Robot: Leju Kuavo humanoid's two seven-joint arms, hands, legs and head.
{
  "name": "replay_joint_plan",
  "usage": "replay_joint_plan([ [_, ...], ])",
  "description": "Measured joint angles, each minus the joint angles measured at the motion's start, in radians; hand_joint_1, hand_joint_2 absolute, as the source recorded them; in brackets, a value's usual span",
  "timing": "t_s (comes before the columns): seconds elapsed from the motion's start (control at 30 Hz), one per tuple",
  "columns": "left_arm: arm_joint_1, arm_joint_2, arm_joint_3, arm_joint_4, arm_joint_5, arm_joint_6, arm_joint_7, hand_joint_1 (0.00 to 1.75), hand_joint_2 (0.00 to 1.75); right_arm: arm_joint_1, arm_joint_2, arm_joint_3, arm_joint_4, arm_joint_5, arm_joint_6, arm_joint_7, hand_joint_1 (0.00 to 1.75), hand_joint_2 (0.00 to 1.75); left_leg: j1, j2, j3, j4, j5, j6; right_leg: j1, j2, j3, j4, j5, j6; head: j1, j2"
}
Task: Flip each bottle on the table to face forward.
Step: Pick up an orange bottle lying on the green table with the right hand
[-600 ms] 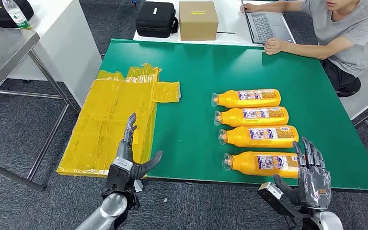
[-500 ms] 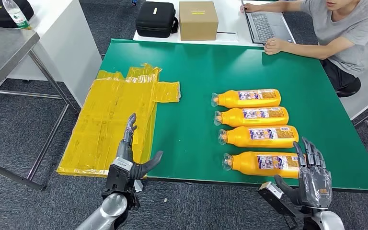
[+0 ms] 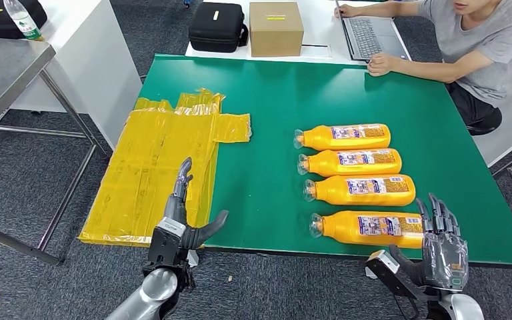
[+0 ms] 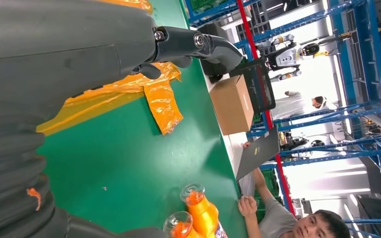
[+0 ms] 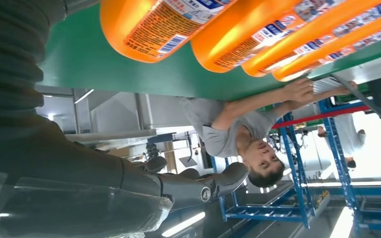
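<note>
Right robot hand (image 3: pixel 442 250): lower right of the head view, at the near edge of the desk, fingers spread and pointing up, holding nothing; its fingertips stand just in front of the base end of the nearest bottle, contact cannot be told.
Left robot hand (image 3: pixel 181 223): lower left of centre, fingers apart and straight, thumb out to the side, holding nothing, raised over the near edge of the yellow plastic sheet.
Nearest bottle (image 3: pixel 367 229): orange plastic, lying on its side at lower right, clear cap end toward the picture's left, printed label facing up.
Second bottle (image 3: pixel 361 190): same kind, lying just beyond the first, parallel, cap to the left.
Third bottle (image 3: pixel 351 162): next in the row, on its side, cap to the left.
Farthest bottle (image 3: pixel 344 137): last of the row, right of centre, on its side, cap to the left; contents of all four hidden by the opaque orange walls.
Desk (image 3: pixel 287 100): flat green top, matte, filling the centre.
Yellow plastic sheet (image 3: pixel 160 160): glossy, wrinkled, taped in strips, at left, hanging over the desk's left edge.
Cardboard box (image 3: pixel 275 28): brown, closed, top centre on a white desk beyond.
Black case (image 3: pixel 217 27): zipped, soft-sided, just left of the box.
Laptop (image 3: pixel 368 33): open, top right of centre, a person (image 3: pixel 487 47) in a grey shirt seated at it.
</note>
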Motion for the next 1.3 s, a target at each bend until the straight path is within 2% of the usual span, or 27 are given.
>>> replay_joint_plan([
  [0.53, -0.041, -0.020, -0.016, 0.019, 0.027, -0.006, -0.011, 0.00, 1.75, -0.063, -0.012, -0.021, 0.132, 0.008, 0.019, -0.029, 0.00, 1.75, 0.000, 0.000, 0.000, 0.000, 0.000, 0.000, 0.000, 0.000, 0.000, 0.000, 0.000, 0.000, 0.000, 0.000],
  [0.97, -0.066, -0.028, -0.036, 0.046, 0.055, -0.002, -0.027, 0.00, 1.75, -0.116, -0.035, 0.052, 0.221, 0.002, 0.018, -0.049, 0.00, 1.75, 0.000, 0.000, 0.000, 0.000, 0.000, 0.000, 0.000, 0.000, 0.000, 0.000, 0.000, 0.000, 0.000, 0.000],
  [1.17, -0.080, -0.032, -0.043, 0.058, 0.065, 0.003, -0.033, 0.00, 1.75, -0.147, -0.041, 0.080, 0.271, -0.088, 0.014, -0.097, 0.00, 1.75, 0.000, 0.000, 0.000, 0.000, 0.000, 0.000, 0.000, 0.000, 0.000, 0.000, 0.000, 0.000, 0.000, 0.000],
  [1.3, -0.084, -0.035, -0.046, 0.061, 0.067, 0.003, -0.033, 0.00, 1.75, -0.160, -0.041, 0.089, 0.298, -0.098, 0.012, -0.105, 0.00, 1.75, 0.000, 0.000, 0.000, 0.000, 0.000, 0.000, 0.000, 0.000, 0.000, 0.000, 0.000, 0.000, 0.000, 0.000],
])
